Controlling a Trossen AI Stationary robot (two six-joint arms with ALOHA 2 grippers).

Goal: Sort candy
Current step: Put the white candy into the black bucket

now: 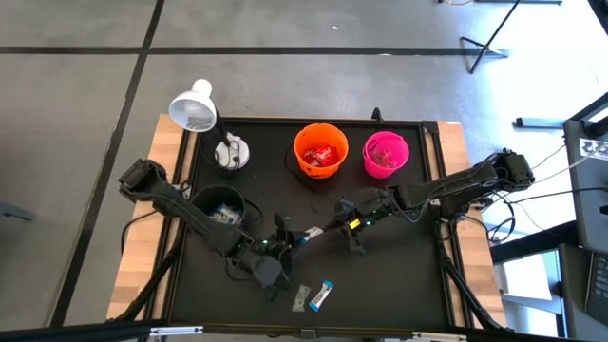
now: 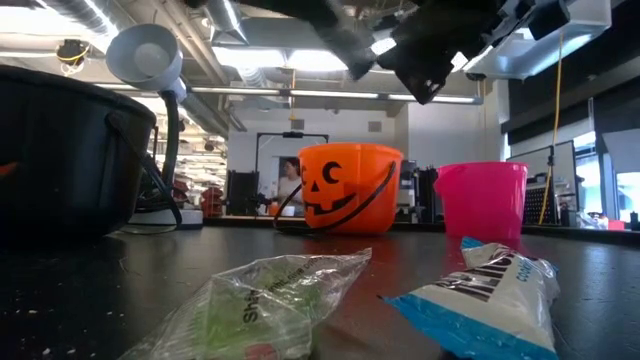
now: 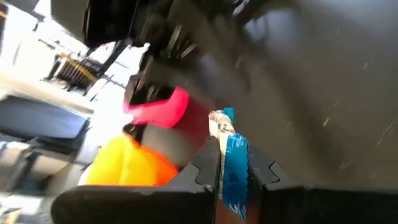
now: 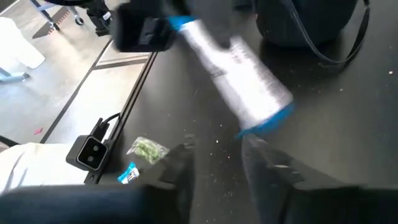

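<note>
My left gripper [image 1: 293, 237] is over the middle of the black mat, shut on a long blue-and-white candy [image 1: 309, 233]. In the right wrist view this candy [image 4: 236, 68] sticks out from the left gripper [image 4: 142, 31] toward my right gripper [image 4: 217, 146]. My right gripper [image 1: 344, 228] is open just to the right of the candy's free end and touches nothing. Two more candies lie flat on the mat near its near edge: a clear-green one [image 1: 299, 297] [image 2: 270, 300] and a blue-and-white one [image 1: 324, 294] [image 2: 490, 290]. My left gripper pinches the blue-and-white candy between its two fingers by one end [image 3: 235, 158], the wrapper lying along the fingers. The fingers point toward the table's right, about level. The candy is lifted clear of the mat, and its free end [image 4: 267, 112] reaches out toward my right gripper.
A black bucket [image 1: 223, 204] with candy in it stands to the left, beside the left arm. An orange pumpkin bucket [image 1: 320, 150] and a pink bucket [image 1: 385, 154] stand at the far edge. A white lamp [image 1: 195, 106] is at the far left corner.
</note>
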